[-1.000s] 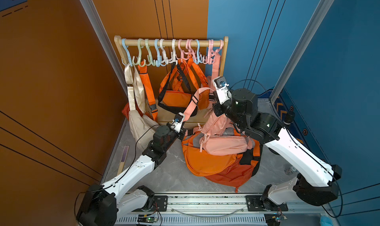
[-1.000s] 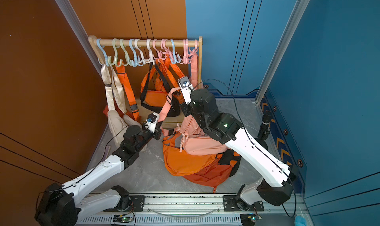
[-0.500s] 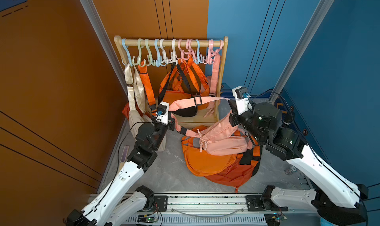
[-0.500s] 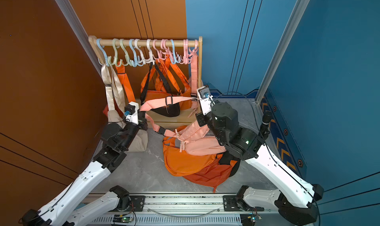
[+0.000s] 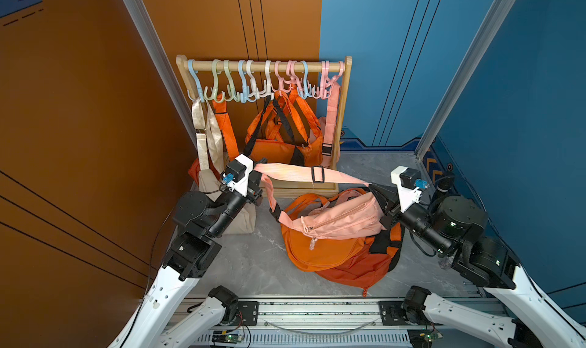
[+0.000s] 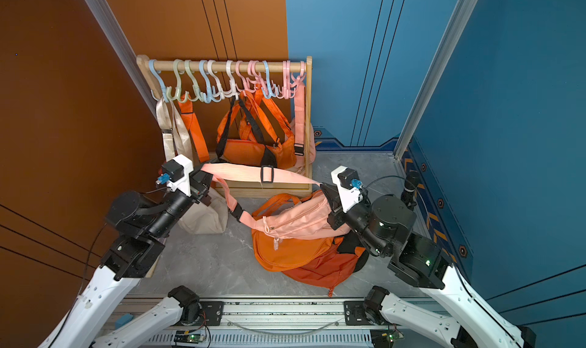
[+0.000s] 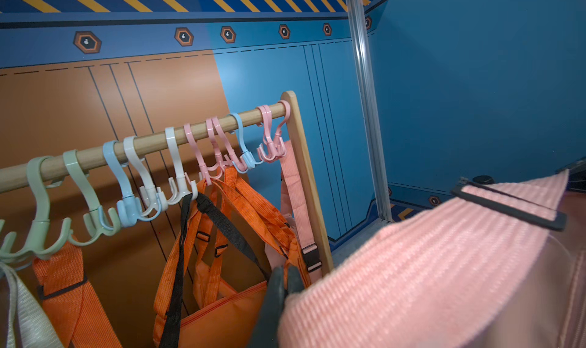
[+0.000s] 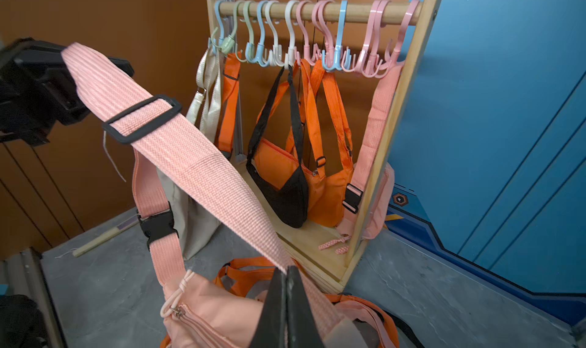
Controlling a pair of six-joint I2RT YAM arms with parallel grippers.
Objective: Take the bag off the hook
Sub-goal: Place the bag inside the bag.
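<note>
Over the last second my two arms have swung apart, the right one drawing back toward me. The right one had been up by the pink hooks and the left near the middle of the floor, with the webbing slack between them. Now the left gripper (image 7: 284,284) and the right gripper (image 8: 287,286) each have their fingers pinched together on the strap (image 5: 295,173), which runs nearly straight from one to the other. The bag's body has hardly shifted.

Nearest me, an aluminium rail (image 5: 317,311) runs along the front edge of the grey marbled floor (image 5: 247,261). Behind it stand an orange wall (image 5: 79,140) and a blue wall (image 5: 396,61).

The pink waist bag (image 5: 339,219) is off the rack. It lies at mid-floor on a heap of orange bags (image 5: 320,251), zip up, its strap carrying a black slider (image 5: 317,174). A beige bag (image 5: 241,219) slumps by the floor's left edge. At the back edge is the wooden rack (image 5: 344,124), its pastel hooks (image 5: 244,83) holding an orange bag (image 5: 279,148) and another pink strap (image 5: 331,115).
</note>
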